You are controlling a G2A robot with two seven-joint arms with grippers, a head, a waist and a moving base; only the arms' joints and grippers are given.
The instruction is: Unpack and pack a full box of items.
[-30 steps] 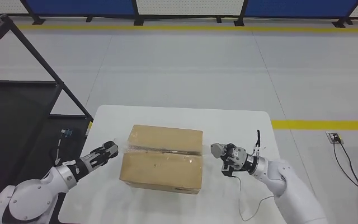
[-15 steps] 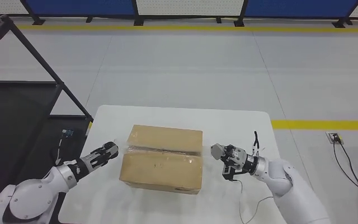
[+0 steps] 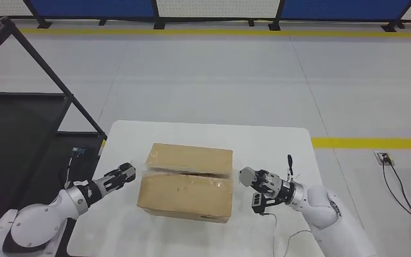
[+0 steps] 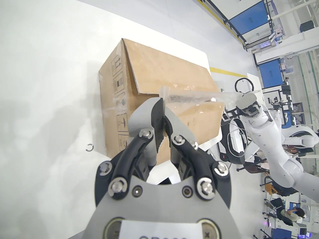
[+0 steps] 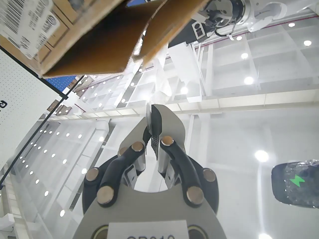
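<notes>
Top view: your cardboard box (image 3: 186, 186) sits mid-bench (image 3: 270, 138), flaps folded over the top. The left gripper (image 3: 126, 171) is just beside the box's left end and the right gripper (image 3: 246, 175) just beside its right end, so the box lies between them. Left wrist view: the left jaws are clenched on the end of a clear tape strip (image 4: 192, 96). The strip runs from those jaws along the box's top seam, lifted off the flaps, and out to the right gripper at the far end. A small C-shaped clip (image 4: 89, 147) lies on the bench beside the box's near end, apart from it. Right wrist view: the right jaws are pressed together. You can't tell from here whether the tape end is pinched between them. The box end is near, its flap edges slightly parted at the seam, and the left gripper is beyond the box.
</notes>
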